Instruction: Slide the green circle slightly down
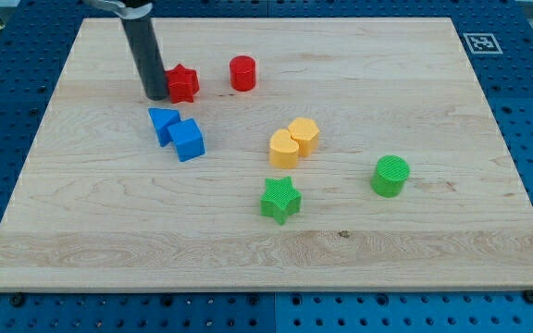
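The green circle (390, 176) stands on the wooden board (433, 259) at the right, about midway between far and near, with bare wood all around it. The rod's lower end, my tip (154, 96), sits in the far left part of the board, well apart from the circle: the circle lies far to the tip's right and nearer in the scene. The arm has no gripper or hand, so it grasps nothing; the tip rests on the board right against the left side of the red star (184, 83), seemingly touching it.

A red cylinder (242, 73) stands just right of the star, apart from it. Nearer than the tip lie two blue blocks touching each other: a blue triangle-like block (162, 122) and a blue cube (188, 141). Towards the middle sit two yellow blocks pressed together, a yellow heart-like block (284, 148) and a yellow hexagon (303, 135). A green star (280, 200) lies nearer, left of the circle and well apart from it.
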### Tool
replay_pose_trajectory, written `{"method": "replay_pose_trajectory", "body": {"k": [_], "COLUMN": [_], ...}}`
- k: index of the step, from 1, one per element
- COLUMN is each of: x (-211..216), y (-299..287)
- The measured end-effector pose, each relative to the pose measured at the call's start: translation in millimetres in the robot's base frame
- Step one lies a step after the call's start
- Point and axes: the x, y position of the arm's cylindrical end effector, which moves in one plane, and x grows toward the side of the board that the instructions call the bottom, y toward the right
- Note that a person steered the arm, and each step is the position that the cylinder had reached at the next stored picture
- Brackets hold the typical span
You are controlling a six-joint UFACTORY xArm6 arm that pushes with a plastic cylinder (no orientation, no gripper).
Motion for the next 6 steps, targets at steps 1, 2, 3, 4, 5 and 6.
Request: {"method": "replay_pose_trajectory", "body": {"k": [1,2,3,4,5,6], "x": [-21,-34,-34,-28,10,14], "y": [31,58,86,91,95,154]}}
